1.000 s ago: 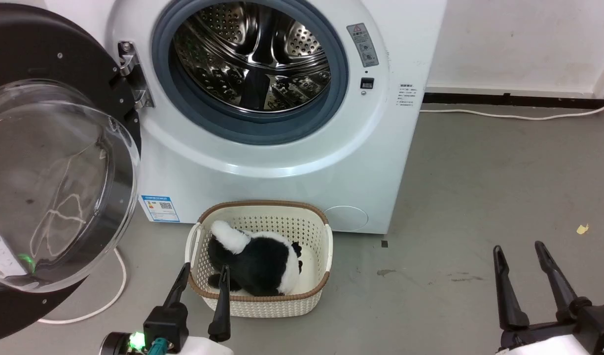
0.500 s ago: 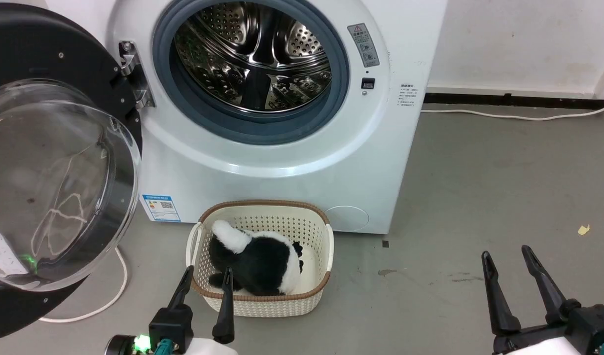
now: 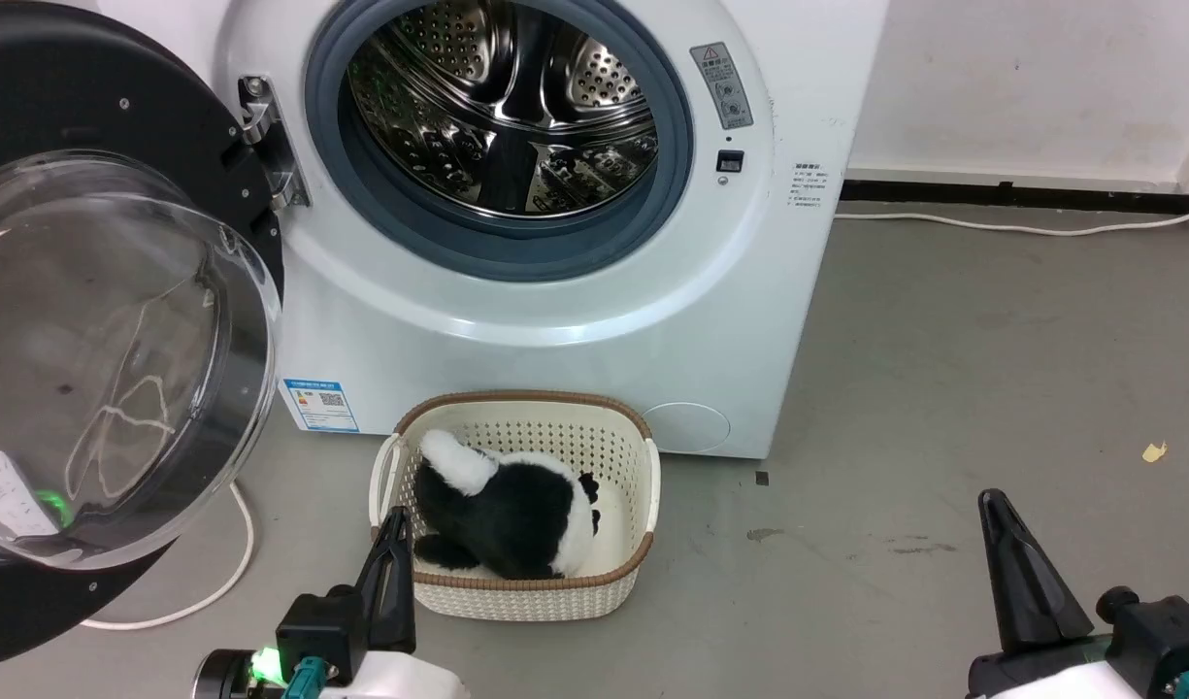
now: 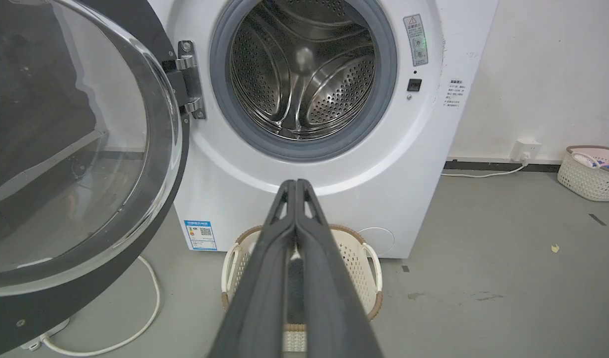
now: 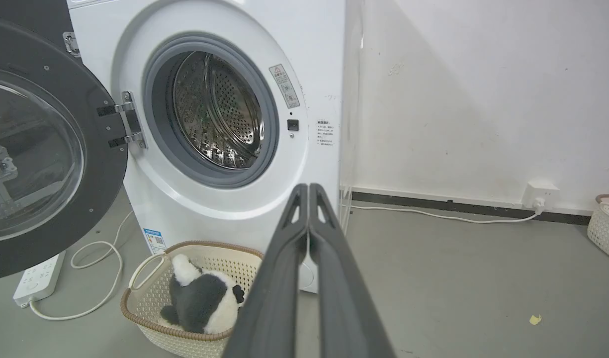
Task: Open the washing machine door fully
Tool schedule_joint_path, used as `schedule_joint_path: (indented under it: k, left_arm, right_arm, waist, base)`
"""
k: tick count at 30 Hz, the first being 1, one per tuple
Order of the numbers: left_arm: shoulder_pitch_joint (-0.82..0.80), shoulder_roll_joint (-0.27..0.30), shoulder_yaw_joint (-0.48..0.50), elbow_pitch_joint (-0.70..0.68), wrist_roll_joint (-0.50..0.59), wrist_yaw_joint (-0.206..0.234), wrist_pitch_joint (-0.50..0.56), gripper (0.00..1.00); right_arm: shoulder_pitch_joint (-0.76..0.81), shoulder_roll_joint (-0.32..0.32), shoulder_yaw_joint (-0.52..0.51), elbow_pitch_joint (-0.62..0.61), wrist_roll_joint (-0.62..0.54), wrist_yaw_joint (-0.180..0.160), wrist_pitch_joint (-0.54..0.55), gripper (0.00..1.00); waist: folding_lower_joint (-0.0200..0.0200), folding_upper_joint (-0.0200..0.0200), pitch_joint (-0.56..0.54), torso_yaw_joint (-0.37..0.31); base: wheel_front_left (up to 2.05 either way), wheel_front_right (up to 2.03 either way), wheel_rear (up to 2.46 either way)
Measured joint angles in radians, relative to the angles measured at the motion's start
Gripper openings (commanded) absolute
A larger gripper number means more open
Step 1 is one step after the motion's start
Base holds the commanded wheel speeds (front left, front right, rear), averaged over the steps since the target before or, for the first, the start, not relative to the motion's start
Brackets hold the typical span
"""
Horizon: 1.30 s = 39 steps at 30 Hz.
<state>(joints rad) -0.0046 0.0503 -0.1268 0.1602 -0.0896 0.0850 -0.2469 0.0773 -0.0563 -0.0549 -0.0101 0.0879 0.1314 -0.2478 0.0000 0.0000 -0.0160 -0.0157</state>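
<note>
While the washing machine door [image 3: 118,330] hangs swung wide from the washing machine [image 3: 555,330], the left hand [image 3: 396,521] and the right hand [image 3: 992,507] are both pinched closed, holding nothing.

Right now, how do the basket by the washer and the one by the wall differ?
The front basket stands before the washing machine; the wall basket sits apart, by the wall. The front basket holds a plush toy; the wall basket's contents are unclear. Both are cream with brown rims.

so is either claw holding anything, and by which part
Nothing is held: the left claw and right claw are both shut on empty air, clear of the washing machine door.
</note>
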Motion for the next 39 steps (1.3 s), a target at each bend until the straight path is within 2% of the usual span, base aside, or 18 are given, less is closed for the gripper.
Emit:
schedule_joint_path:
  k: [39]
  left_arm:
    - [0.0, 0.0, 0.04, -0.05, 0.026, -0.026, 0.079, 0.0]
  right_arm:
    - [-0.006, 0.0, 0.017, 0.001, -0.023, 0.0, 0.079, 0.0]
  waist:
    - [0.0001, 0.0, 0.005, 0.005]
  base:
    - [0.0, 0.0, 0.0]
